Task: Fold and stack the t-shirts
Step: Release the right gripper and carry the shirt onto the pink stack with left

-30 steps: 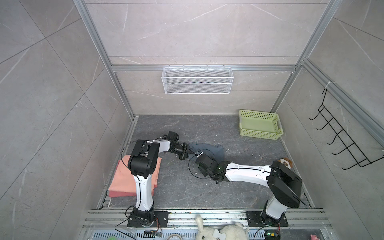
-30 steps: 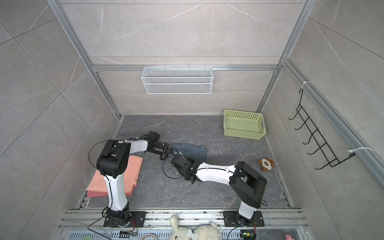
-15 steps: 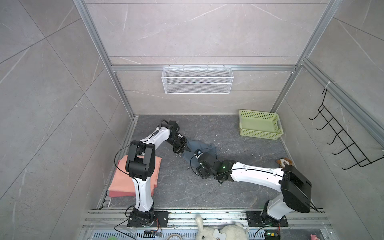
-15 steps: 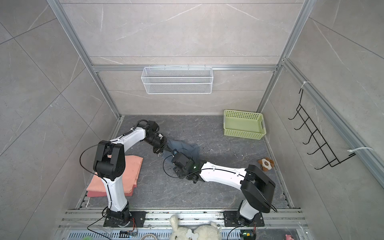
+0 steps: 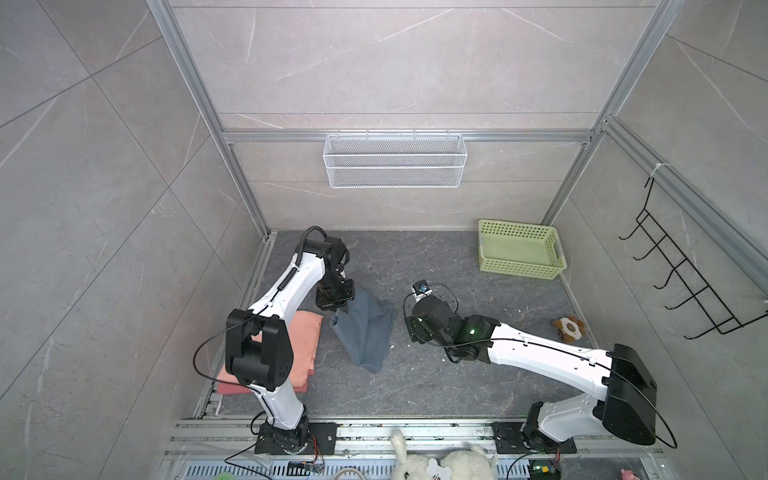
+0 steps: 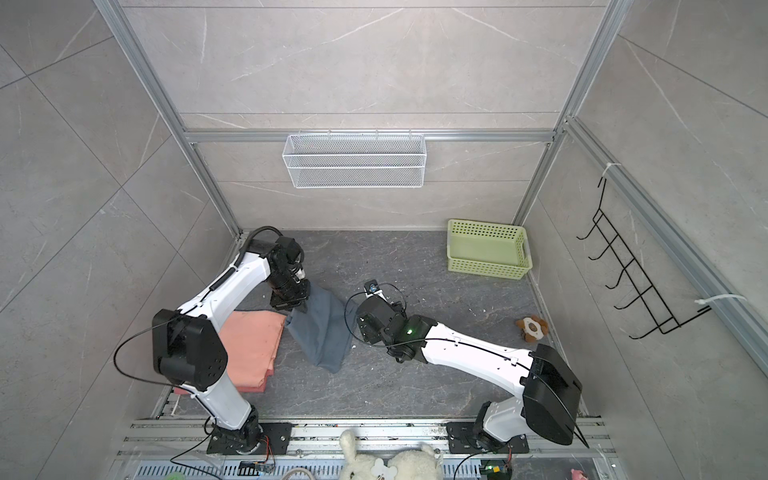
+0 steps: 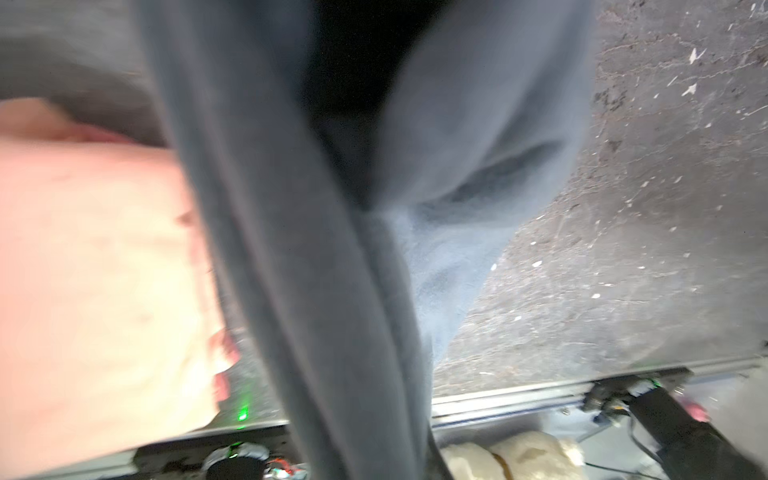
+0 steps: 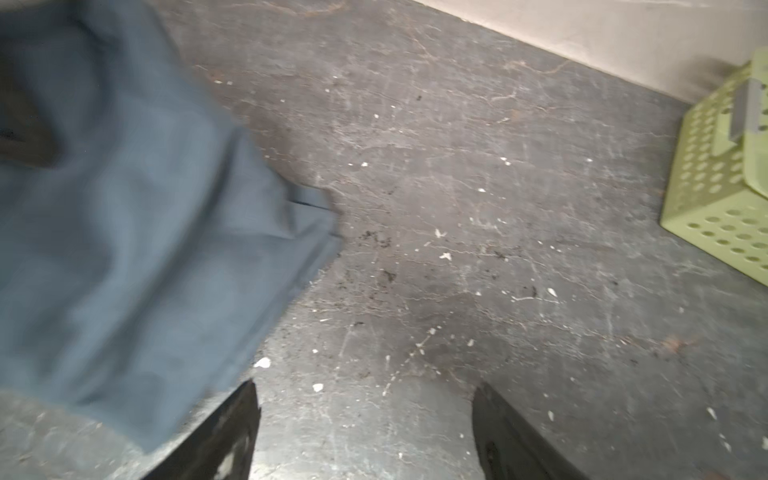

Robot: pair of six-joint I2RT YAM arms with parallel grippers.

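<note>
One blue-grey t-shirt, apparently clenched in left jaws; right jaws spread beside it; green basket well apart.

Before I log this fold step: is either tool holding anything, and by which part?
Left tool grips the blue-grey t-shirt by its bunched top edge; right tool is open, holding nothing.
</note>
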